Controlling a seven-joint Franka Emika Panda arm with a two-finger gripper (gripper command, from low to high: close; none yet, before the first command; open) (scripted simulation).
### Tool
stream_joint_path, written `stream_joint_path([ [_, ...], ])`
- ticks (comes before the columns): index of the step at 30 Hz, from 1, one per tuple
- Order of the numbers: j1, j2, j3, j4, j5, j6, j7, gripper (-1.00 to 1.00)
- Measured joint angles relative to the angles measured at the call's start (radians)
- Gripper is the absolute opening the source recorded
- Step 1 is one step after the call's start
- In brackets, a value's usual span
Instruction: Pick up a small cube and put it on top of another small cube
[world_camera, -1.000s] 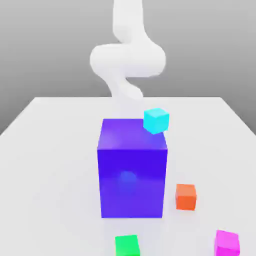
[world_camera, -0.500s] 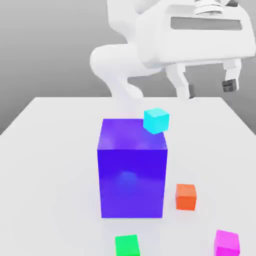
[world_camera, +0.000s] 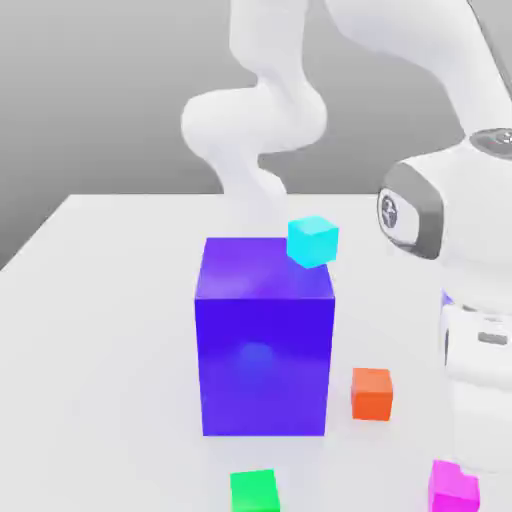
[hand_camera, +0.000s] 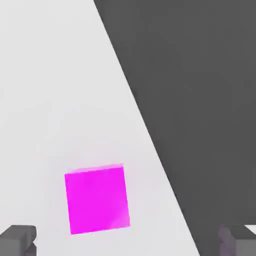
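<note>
A: What stood on the worktop (world_camera: 110, 300), biggest first?

B: A large blue block (world_camera: 265, 340) sat near the middle, with a small cyan cube (world_camera: 313, 241) resting on its top at the far corner towards the exterior view's right. An orange cube (world_camera: 372, 393) lay just beside the block's base. A green cube (world_camera: 253, 491) sat at the near edge, and a magenta cube (world_camera: 452, 488) lay close to the near corner on the exterior view's right.

A: And the arm?

B: The arm (world_camera: 460, 330) hung low over that corner, above the magenta cube. In the hand view the end effector (hand_camera: 127, 239) was spread wide and held nothing. One dark fingertip (hand_camera: 17, 239) showed on each side, and the magenta cube (hand_camera: 97, 198) lay off to one side of the gap, not centred.

A: So which step was that?

B: I judged it the approach to the pick; nothing was gripped yet.

A: What did the next move call for?

B: Sliding across until the cube sat midway between the fingers, then descending and closing. The cube lay near the worktop's edge, so a nudge could have pushed it off.
</note>
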Motion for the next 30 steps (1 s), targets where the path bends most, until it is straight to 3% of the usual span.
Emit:
stream_joint_path([
  [3, 0.006, 0.109, -0.001, 0.021, -0.012, 0.078, -0.005, 0.0],
  [4, 0.006, 0.144, -0.001, 0.028, -0.012, 0.104, -0.006, -1.0],
  [11, 0.006, 0.152, -0.001, 0.029, -0.013, 0.108, -0.006, -1.0],
  [15, 0.004, 0.03, 0.0, 0.003, -0.013, 0.014, -0.007, -1.0],
  [22, -0.183, -0.139, -0.13, -0.104, 0.038, -0.052, -0.124, -1.0],
  [26, -0.263, -0.057, -0.148, -0.117, 0.095, 0.041, -0.193, -1.0],
  [27, -0.27, -0.036, -0.144, -0.117, 0.103, 0.061, -0.2, 1.0],
  [30, -0.27, -0.036, -0.144, -0.117, 0.103, 0.061, -0.2, 1.0],
])
